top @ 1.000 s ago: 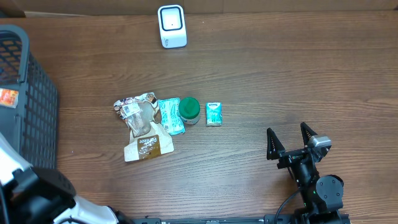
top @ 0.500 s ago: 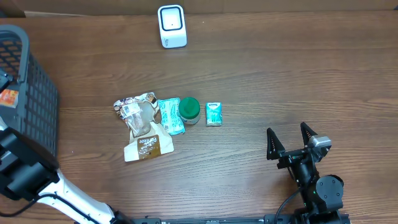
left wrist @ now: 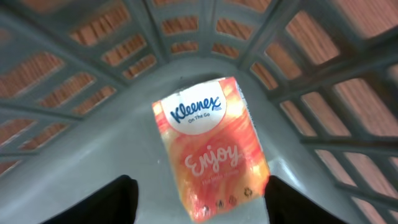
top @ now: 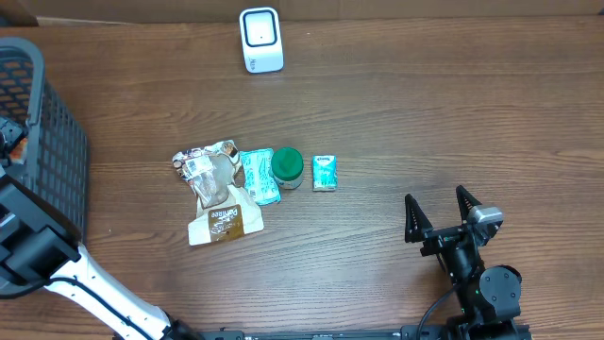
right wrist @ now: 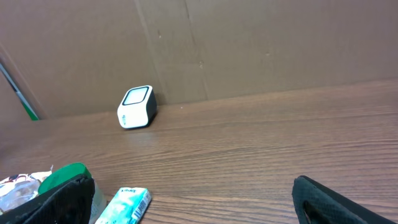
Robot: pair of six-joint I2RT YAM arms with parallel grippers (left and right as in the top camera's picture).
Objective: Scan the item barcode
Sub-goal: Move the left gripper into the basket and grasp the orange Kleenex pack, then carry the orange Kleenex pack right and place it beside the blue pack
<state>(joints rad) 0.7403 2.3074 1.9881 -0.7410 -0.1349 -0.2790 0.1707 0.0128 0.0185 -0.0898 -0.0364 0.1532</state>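
An orange Kleenex tissue pack (left wrist: 211,149) lies flat on the grey floor of the basket (left wrist: 93,155), printed side up, and no barcode shows on it. My left gripper (left wrist: 199,193) hangs over it, open, one black finger on each side of the pack's near end. The left finger (left wrist: 118,199) stands apart from the pack and the right finger (left wrist: 292,199) is close to its edge. In the overhead view the left arm (top: 33,250) reaches into the basket (top: 52,142). The white scanner (top: 260,40) stands at the table's far edge. My right gripper (top: 440,212) rests open, holding nothing.
Mid-table lie a brown snack bag (top: 219,198), a teal pouch (top: 258,176), a green-lidded jar (top: 287,167) and a teal tissue pack (top: 325,173). The basket's ribbed walls (left wrist: 298,74) close in around the left gripper. Cardboard (right wrist: 249,43) backs the table.
The left arm has moved further into the basket over the orange pack, and its jaws have narrowed. The right arm has not moved.
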